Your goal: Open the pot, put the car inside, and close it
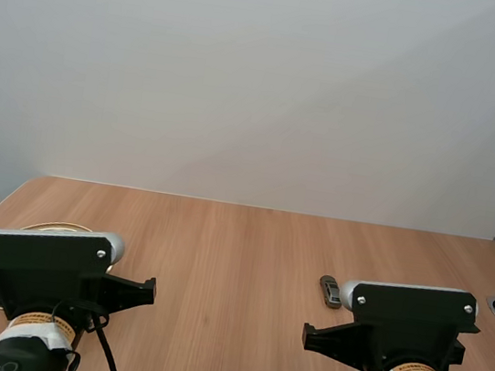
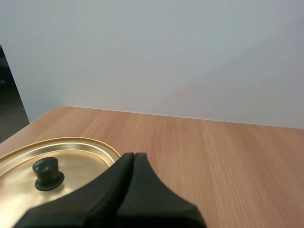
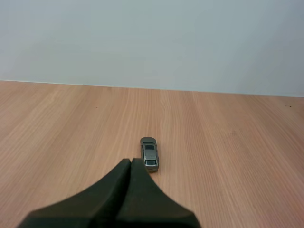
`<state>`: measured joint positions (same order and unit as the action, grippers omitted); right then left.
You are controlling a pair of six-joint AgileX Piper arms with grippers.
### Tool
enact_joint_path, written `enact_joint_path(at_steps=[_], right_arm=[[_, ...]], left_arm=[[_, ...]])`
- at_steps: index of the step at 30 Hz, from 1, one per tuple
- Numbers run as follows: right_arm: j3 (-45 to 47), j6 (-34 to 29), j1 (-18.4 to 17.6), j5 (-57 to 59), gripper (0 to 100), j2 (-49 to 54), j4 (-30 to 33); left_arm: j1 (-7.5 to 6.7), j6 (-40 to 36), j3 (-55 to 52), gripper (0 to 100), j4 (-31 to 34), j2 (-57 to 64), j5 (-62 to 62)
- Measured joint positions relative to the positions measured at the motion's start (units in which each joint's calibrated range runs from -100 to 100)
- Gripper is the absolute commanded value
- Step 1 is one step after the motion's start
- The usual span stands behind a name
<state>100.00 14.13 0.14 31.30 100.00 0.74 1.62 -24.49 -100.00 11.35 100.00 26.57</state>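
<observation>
The left hand (image 2: 133, 156) is closed on nothing, its 2 fingers pressed into 1 wedge beside the gold pot lid (image 2: 80, 154), whose dark knob (image 2: 47, 172) sits off to one side of the tips. The right hand (image 3: 131, 162) is likewise shut and empty, and the small grey car (image 3: 149, 154) rests on the desk (image 3: 228, 156) just ahead of it. The lid is still on. A closed hand descending could shove the light car away, and an off-centre pinch may slip off the knob.

pot (image 2: 80, 161): gold, lidded, left side | car (image 3: 149, 154): grey, upright, right side
</observation>
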Motion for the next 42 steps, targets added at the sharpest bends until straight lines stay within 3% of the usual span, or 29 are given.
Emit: enact_joint_path(at_steps=[23,28,33,42], right_arm=[[0.0,0.0,0.0,0.0,0,0.0,-0.7],[0.0,0.0,0.0,0.0,0,0.0,0.6],[-2.0,0.0,0.0,0.3,0,0.0,7.9],[-9.7,0.0,0.0,5.2,0,0.0,22.2]], left_arm=[[0.0,0.0,0.0,0,-0.2,0.0,0.0],[0.0,0.2,0.2,0,2.5,0.0,-5.7],[0.0,4.9,7.0,0,10.2,0.0,-5.7],[0.0,7.5,19.1,0,23.4,0.0,11.0]])
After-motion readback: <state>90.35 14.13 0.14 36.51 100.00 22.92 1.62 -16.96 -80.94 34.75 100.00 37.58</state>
